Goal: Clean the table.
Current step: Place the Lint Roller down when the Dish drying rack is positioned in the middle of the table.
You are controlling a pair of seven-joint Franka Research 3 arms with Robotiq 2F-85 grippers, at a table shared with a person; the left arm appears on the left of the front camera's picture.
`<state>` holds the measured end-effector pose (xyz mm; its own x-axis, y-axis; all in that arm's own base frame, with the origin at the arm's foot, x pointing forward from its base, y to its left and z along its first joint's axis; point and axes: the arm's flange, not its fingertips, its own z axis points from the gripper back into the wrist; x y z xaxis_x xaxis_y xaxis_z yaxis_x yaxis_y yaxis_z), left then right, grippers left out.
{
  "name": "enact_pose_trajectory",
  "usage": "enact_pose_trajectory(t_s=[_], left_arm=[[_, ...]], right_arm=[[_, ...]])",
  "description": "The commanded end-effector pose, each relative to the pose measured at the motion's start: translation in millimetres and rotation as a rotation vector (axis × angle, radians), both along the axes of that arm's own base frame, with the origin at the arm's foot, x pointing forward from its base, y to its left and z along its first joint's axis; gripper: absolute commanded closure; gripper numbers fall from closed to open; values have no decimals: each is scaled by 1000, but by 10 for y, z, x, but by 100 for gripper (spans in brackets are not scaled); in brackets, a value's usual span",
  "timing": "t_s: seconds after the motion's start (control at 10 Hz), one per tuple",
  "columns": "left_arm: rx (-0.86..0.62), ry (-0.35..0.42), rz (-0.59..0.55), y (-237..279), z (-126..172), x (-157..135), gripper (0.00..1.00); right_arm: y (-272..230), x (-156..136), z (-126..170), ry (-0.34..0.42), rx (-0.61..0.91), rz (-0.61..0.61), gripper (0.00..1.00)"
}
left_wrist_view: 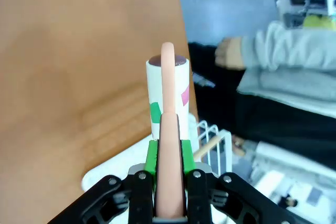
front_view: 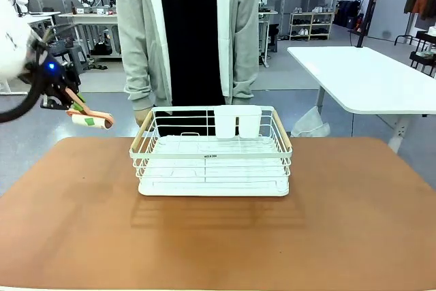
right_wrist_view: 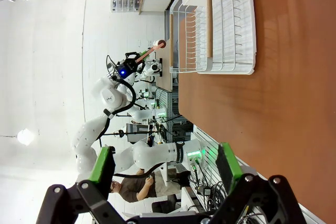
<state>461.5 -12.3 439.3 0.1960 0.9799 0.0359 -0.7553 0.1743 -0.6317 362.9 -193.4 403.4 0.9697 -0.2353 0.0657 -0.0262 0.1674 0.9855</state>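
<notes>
Clenched on the peach handle of a lint roller, our left gripper pinches it between its green pads, while our right gripper hangs with its jaws spread wide and nothing between them. The roller's handle runs straight out from our left fingers to a white drum with green and pink patches (a dark end cap shows at its far end in the left wrist view).

Below both grippers lies the table, its terracotta top spreading across the whole near half of the front view. In the middle of it, toward the far edge, stands a white wire dish rack with pale wooden side rails and a white tray under it; two white cups sit in its back part.

From the front we see our left gripper raised above the table's far left corner, the roller pointing toward the rack and well clear of the top. Whether the drum hangs over the table or just past its edge we cannot quite tell.

Behind the rack stands a person in a grey cardigan over black, hands low at the table's far edge. A white-topped table stands farther off to the right.
</notes>
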Motion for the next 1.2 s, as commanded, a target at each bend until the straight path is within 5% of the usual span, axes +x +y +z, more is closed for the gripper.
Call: enact_pose_trajectory(t_s=[0.0,0.1,0.6,1.1], left_arm=[[-35,-33,30,-16,-352,165,79],[-62,16,31,36,-532,214,79],[-104,-30,39,135,-1065,287,79],[-108,154,65,229,-1300,386,79]], right_arm=[[10,-17,33,-11,1,4,0],[10,-17,33,-11,1,4,0],[10,-17,33,-11,1,4,0],[10,-17,33,-11,1,4,0]])
